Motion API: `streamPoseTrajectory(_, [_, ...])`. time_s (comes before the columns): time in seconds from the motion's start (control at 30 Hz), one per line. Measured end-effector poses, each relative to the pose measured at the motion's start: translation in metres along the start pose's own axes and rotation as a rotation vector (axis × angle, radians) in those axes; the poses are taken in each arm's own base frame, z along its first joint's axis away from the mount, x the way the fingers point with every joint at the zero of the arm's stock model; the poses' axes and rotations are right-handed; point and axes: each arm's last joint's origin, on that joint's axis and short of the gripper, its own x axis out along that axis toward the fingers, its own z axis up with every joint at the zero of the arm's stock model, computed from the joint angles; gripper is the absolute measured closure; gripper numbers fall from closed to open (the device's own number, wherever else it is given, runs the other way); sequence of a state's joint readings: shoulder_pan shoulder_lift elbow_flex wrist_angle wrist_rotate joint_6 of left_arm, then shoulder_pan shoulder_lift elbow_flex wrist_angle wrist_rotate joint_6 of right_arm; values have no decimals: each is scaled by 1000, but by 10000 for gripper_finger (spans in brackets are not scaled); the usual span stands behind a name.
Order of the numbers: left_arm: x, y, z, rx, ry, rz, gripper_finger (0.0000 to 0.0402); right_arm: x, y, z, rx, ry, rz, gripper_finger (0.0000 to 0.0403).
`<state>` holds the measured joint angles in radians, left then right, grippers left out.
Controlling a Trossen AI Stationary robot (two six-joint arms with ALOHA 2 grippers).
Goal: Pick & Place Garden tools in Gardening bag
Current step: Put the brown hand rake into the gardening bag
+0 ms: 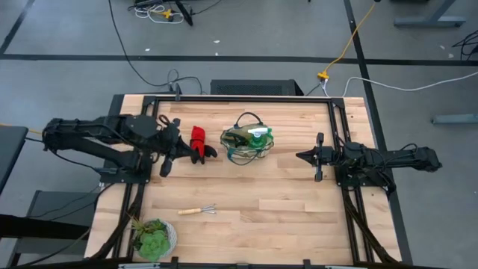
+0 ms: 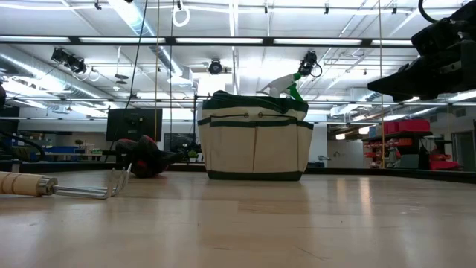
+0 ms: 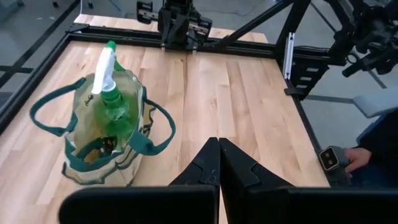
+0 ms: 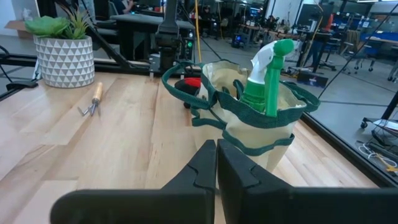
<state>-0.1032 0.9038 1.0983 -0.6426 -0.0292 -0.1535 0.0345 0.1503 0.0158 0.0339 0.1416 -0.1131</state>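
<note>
The tan gardening bag [image 1: 246,143] with green trim stands upright on its base at the table's middle. The green spray bottle [image 3: 112,93] stands inside it, its white nozzle sticking out. The red-and-black gloves [image 1: 199,142] lie on the table left of the bag. The wooden-handled mini rake [image 1: 199,211] lies flat nearer the front. My left gripper [image 1: 169,160] is shut and empty just left of the gloves. My right gripper [image 1: 302,156] is shut and empty to the right of the bag, above the table. The shears and the brush do not show clearly.
A green succulent in a pale patterned pot [image 1: 153,239] stands at the front left corner. Black frame rails [image 1: 340,127] run along the table's sides. Bare wood lies between the bag and the right gripper. A person's hand [image 3: 353,158] shows beyond the table's edge.
</note>
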Motion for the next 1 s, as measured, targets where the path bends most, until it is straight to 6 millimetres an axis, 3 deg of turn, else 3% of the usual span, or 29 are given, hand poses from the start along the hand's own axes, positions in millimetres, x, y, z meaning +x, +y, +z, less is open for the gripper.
streamPoseTrajectory(0.37, [-10,-4,35,9,64,44,401,0,0,1,1,-7,-1,387])
streamPoseTrajectory(0.6, [2,-6,46,23,138,48,400,0,0,1,2,-14,-2,387])
streamPoseTrajectory(1.0, [36,-13,41,38,263,16,400,0,0,2,4,-25,-3,387])
